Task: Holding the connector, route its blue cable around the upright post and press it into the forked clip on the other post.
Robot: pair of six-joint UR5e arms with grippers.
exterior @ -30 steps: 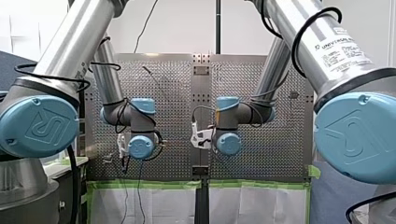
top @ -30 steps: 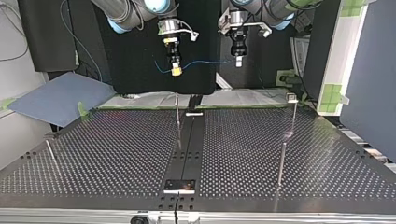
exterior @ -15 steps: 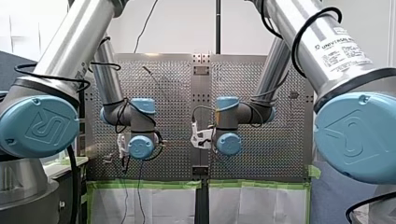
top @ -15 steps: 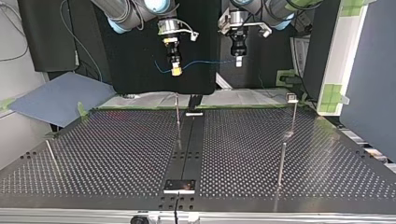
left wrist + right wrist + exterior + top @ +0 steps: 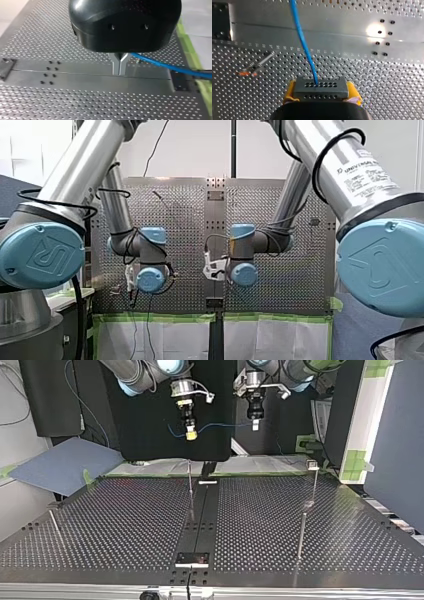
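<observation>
In the front view, my left arm [image 5: 60,210] and my right arm [image 5: 350,185] fill the near sides. Their blue-capped wrists hang side by side over the perforated table [image 5: 280,285]. The wrists hide whatever is under them, so nothing of the task shows here.

In the top view, my right gripper [image 5: 190,435] hangs high beyond the table's far edge, left of the middle, with yellow at its tip. My left gripper [image 5: 255,424] hangs to its right at about the same height. The blue cable [image 5: 222,424] runs thin and nearly level between them, and a short tail pokes out to the left of my right gripper. A thin upright post [image 5: 190,480] stands at the far middle of the table. A second post [image 5: 314,482] stands at the far right, and its small head is too tiny to read as a fork. Both grippers are well above and apart from the posts.

In the left wrist view, the metal fingers [image 5: 119,66] meet at their tips, closed narrow about the cable. The cable comes out beside them just under the black body and is cut off at the side. The body hides exactly where it sits.

In the right wrist view, yellow pads [image 5: 352,91] clamp the connector [image 5: 321,88]. It is a dark grey block with two rows of small holes. The cable leaves its face near the middle and runs ahead until it is cut off. A thin rod with an orange end [image 5: 249,72] stands beside it on the table and is hard to make out.
</observation>
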